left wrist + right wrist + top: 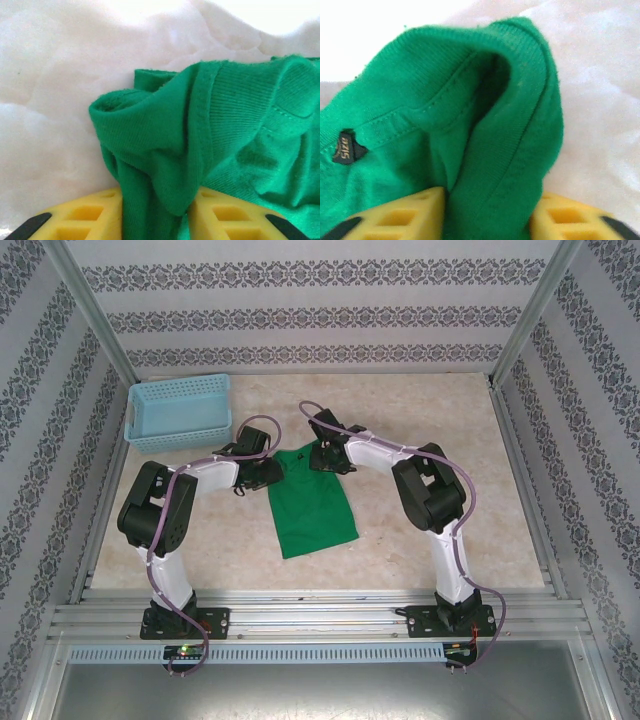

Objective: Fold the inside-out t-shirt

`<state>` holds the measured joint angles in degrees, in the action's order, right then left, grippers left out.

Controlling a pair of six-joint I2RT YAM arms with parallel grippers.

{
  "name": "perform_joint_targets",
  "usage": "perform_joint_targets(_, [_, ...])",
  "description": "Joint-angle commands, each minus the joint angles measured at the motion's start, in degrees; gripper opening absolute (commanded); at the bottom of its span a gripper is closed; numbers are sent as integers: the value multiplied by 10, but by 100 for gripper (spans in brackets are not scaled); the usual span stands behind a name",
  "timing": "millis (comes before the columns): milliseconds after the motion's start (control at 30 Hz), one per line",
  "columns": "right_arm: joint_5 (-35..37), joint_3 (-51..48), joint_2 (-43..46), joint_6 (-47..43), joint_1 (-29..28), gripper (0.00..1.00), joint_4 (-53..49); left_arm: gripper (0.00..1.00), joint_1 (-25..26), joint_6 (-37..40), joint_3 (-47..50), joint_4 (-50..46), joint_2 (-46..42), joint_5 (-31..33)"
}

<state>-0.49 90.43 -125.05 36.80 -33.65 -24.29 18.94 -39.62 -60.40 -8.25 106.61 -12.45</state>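
Top external view had the basket (pixel 180 389) at far left, unused. My left gripper (pixel 262 472) and right gripper (pixel 326 454) each pinched the t-shirt (pixel 312 502) at its far edge, mid-table, presumably to lift that edge for a fold.

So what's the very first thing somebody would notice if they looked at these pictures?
The bright green t-shirt in the middle of the pale table. Both arms bend in to its far end, where the left tool and right tool each pinch cloth between yellow fingers. Then the light blue basket in the far left corner.
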Motion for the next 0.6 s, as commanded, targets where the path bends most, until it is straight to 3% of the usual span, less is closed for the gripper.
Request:
perform_joint_targets(0, [-123,-43,-23,36,-23,30,47,31,15,6,20,129,49,-71])
perform_joint_targets(167, [-167,-144,44,46,14,13,148,16,10,-2,37,141,25,-83])
perform_joint_targets(233, [-197,-181,70,44,25,1,186,5,4,-14,50,147,-3,-106])
perform_joint_targets(267, [-208,-202,86,43,29,0,208,0,4,-17,62,150,-25,-105])
perform_joint_targets(567, [-226,-349,211,66,43,0,325,0,4,-31,159,163,-167,-124])
